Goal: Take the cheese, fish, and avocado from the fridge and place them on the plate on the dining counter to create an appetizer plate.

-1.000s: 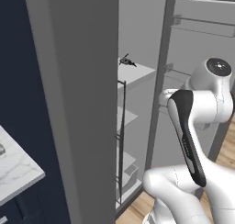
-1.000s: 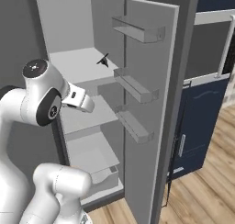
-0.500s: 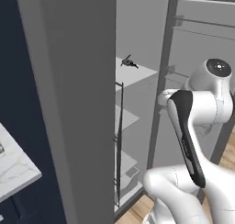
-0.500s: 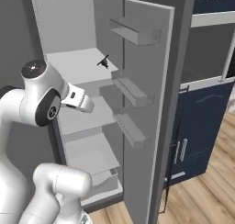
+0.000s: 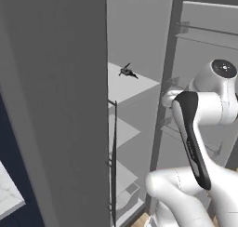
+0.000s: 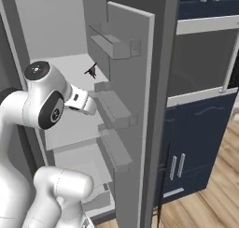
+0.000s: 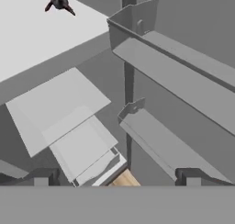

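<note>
The grey fridge (image 5: 56, 105) stands open, with its door (image 6: 135, 105) swung out to the right. The fish (image 5: 126, 72) is a small dark shape lying alone on an upper pale shelf, seen again as the fish (image 6: 91, 71) and the fish (image 7: 58, 1). My gripper (image 6: 89, 108) hangs inside the opening, below and in front of the fish and apart from it. Its fingertips (image 7: 41, 176) stand wide open with nothing between them. The cheese, the avocado and the plate are out of view.
Door racks (image 6: 114, 111) jut out close to the right of my hand. Lower pale shelves (image 7: 59, 103) and a bottom drawer (image 7: 87, 149) lie beneath it. Navy cupboards (image 6: 200, 143) stand right of the fridge. A marble corner (image 5: 9, 193) shows at the lower left.
The whole picture has shifted, so the base has driven nearer the fridge. The arm keeps its pose, the gripper stays open and the fish has not moved on its shelf.
</note>
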Tool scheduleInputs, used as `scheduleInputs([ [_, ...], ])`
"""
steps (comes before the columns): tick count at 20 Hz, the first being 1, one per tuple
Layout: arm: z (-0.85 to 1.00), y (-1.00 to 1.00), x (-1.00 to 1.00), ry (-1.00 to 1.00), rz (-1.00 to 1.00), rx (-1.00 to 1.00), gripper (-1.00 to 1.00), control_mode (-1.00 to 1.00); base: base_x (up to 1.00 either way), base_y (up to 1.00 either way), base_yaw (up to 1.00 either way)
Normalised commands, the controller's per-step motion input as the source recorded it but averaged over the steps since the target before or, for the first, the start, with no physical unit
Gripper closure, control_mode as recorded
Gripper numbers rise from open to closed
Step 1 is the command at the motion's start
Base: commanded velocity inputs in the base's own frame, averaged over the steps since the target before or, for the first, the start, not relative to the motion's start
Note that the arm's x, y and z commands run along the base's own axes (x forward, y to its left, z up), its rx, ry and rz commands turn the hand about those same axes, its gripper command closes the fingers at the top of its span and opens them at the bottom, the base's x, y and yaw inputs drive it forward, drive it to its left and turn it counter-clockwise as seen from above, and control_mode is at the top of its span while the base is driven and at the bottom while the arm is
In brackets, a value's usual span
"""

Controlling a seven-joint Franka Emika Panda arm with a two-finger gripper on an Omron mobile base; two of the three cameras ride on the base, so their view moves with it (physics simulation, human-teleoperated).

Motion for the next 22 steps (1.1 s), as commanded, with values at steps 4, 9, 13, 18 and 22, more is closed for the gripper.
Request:
scheduleInputs([
  [4,0.00,0.00,0.00,0.00,0.00,0.00,-1.00,1.00,0.76,0.47,0.03],
  [9,0.00,0.00,0.00,0.00,0.00,0.00,-1.00,1.00,0.64,0.13,0.07],
  [13,0.00,0.00,0.00,0.00,0.00,0.00,-1.00,1.00,0.68,0.04,0.12],
  [18,0.00,0.00,0.00,0.00,0.00,0.00,-1.00,1.00,0.88,0.16,0.21],
  [22,0.00,0.00,0.00,0.00,0.00,0.00,-1.00,1.00,0.88,0.19,0.22],
])
